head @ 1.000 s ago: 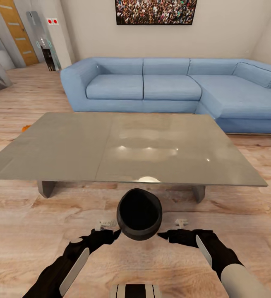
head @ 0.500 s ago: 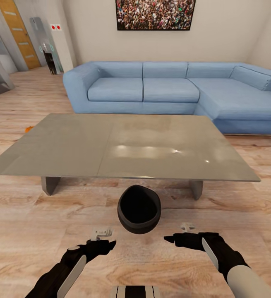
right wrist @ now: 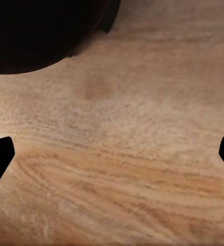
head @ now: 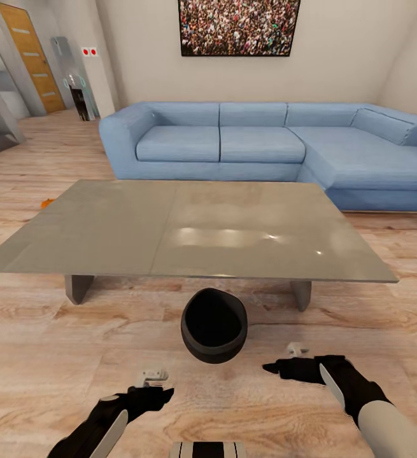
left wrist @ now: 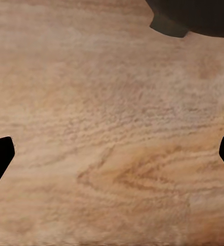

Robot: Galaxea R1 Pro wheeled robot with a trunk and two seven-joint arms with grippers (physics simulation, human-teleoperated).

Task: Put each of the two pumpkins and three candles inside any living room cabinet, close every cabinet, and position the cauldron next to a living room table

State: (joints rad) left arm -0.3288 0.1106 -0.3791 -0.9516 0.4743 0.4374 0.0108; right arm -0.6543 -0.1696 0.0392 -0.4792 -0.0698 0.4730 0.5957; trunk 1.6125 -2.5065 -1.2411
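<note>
The cauldron (head: 214,326) sits on the wooden floor at the lower centre of my head view, a round matte black pot, upright, its wide dark mouth facing up. It stands just in front of the near edge of the table (head: 189,232), which fills the middle of the frame: a large low rectangle with a grey brushed-metal top and slanted slab legs. At the left edge, just beyond the table's far left corner, a small orange shape, perhaps a pumpkin (head: 46,203), lies on the floor.
</note>
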